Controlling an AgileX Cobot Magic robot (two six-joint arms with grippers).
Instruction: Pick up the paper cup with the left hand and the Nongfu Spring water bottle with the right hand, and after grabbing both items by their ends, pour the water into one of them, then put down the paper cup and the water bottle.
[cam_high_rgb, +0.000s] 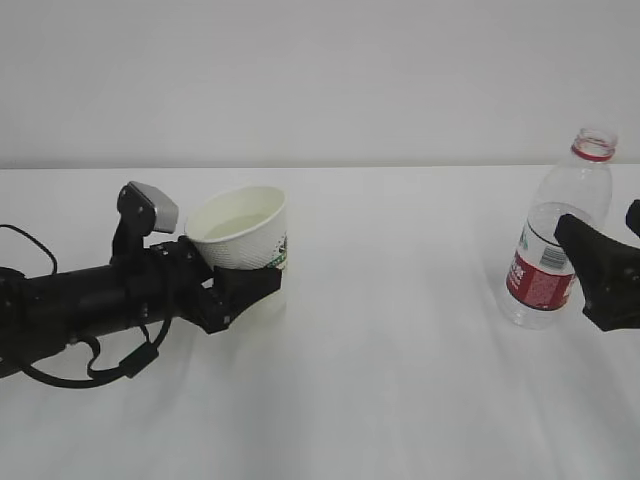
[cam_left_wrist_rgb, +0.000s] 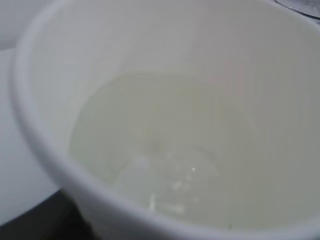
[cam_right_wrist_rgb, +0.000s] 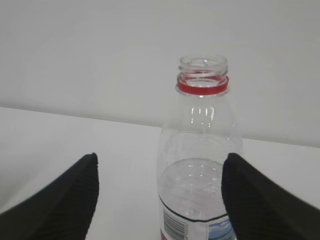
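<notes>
Black left tool (cam_high_rgb: 245, 285) clasps the paper cup (cam_high_rgb: 240, 232)—right tool (cam_right_wrist_rgb: 160, 200) agape, bottle (cam_right_wrist_rgb: 200, 165) base cropped.

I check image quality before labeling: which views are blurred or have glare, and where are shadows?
Left wrist view: the paper cup fills the frame, soft and out of focus, with small glints on the water. Right wrist view: the bottle is fairly sharp. Exterior view: even light, only a faint shadow beside the cup on the table.

White table (cam_high_rgb: 400, 400); pale wall (cam_high_rgb: 320, 70)
</notes>
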